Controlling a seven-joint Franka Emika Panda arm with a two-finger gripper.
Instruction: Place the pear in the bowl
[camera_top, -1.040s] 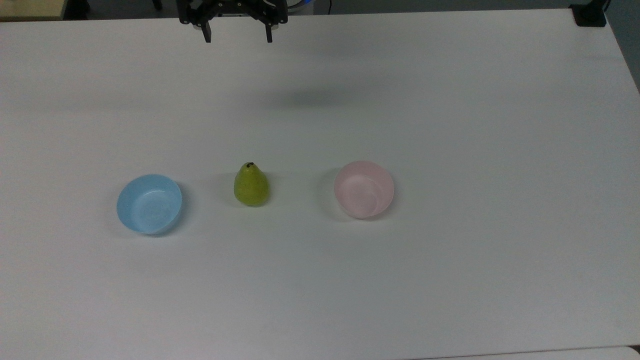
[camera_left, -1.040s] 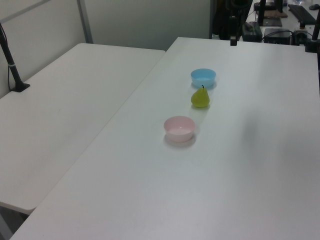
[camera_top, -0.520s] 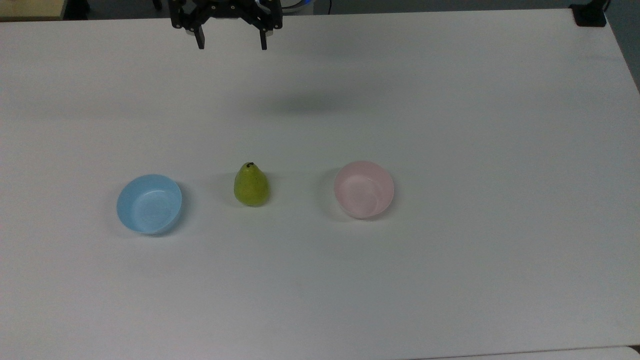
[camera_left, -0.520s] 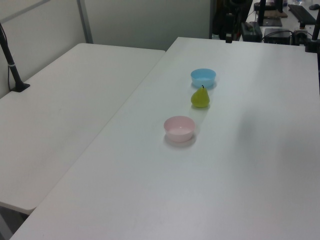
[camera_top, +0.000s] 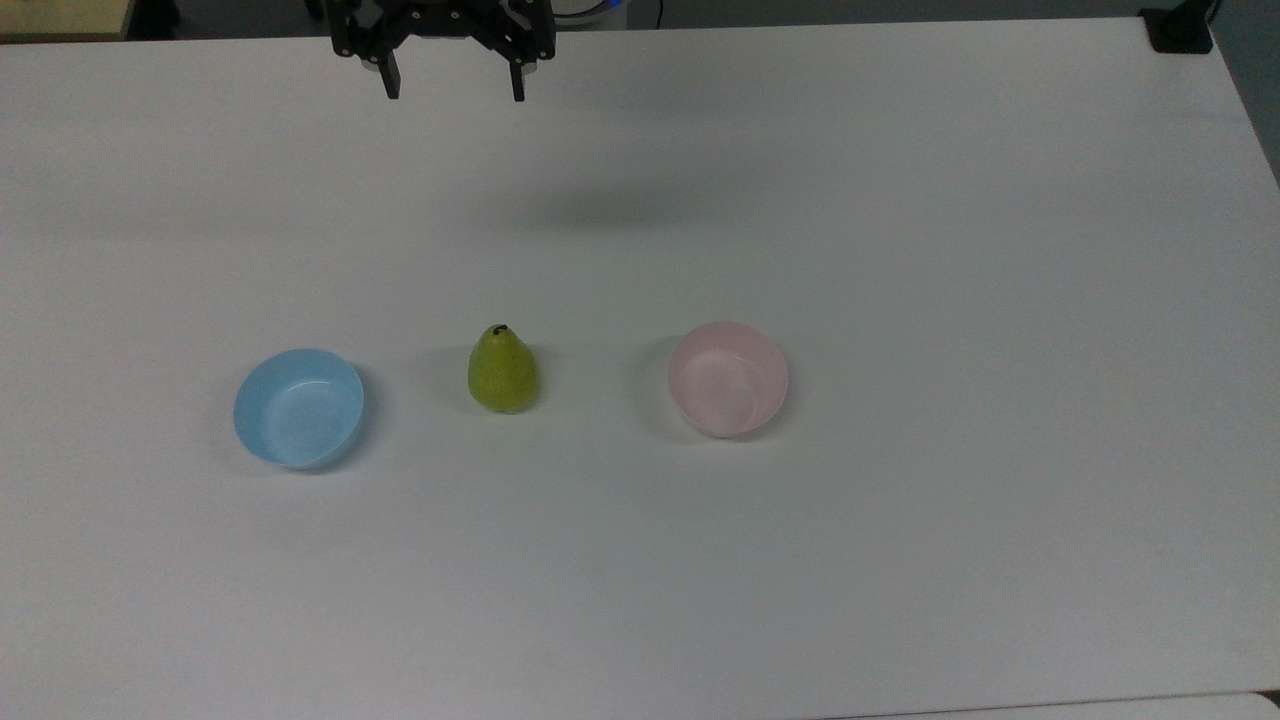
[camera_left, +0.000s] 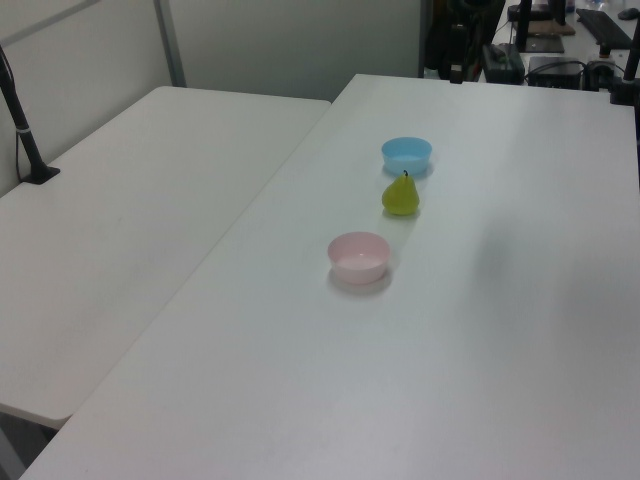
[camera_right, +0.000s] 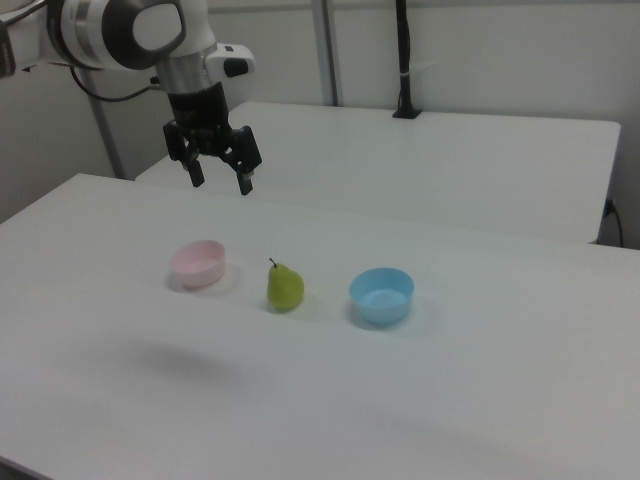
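Note:
The yellow-green pear (camera_top: 503, 369) stands upright on the white table, stem up, between two bowls; it is also the pear (camera_left: 401, 195) and the pear (camera_right: 285, 286). The pale pink bowl (camera_top: 728, 379) sits to the pear's right in the top view, seen again as the pink bowl (camera_left: 358, 257) and the pink bowl (camera_right: 198, 263). It holds nothing. My gripper (camera_top: 455, 86) hangs open high above the table near the top view's upper edge, far from the pear; in the right view the gripper (camera_right: 220, 182) hovers above and behind the pink bowl.
A light blue bowl (camera_top: 298, 407) sits on the pear's other side, also the blue bowl (camera_right: 381, 295). A second white table (camera_left: 130, 220) adjoins this one. A black clamp (camera_top: 1180, 30) sits at the top view's upper right corner.
The gripper has drifted a little to the top view's left and slightly down the picture, still open. Pear and bowls have not moved.

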